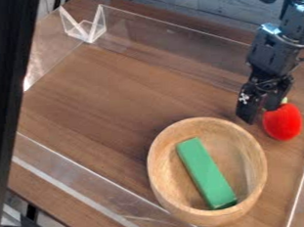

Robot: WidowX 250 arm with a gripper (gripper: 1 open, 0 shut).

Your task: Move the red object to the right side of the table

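Note:
The red object lies on the table near its right wall. My gripper hangs low with its dark fingers pointing steeply down, right beside the red object's upper left and hiding that part of it. The jaws look open and nothing is held. Whether a finger touches the toy I cannot tell.
A round wooden bowl with a green rectangular block in it stands at the front, just left of the red object. Low clear acrylic walls border the table. A small clear stand sits at the far left corner. A dark blurred bar covers the left edge.

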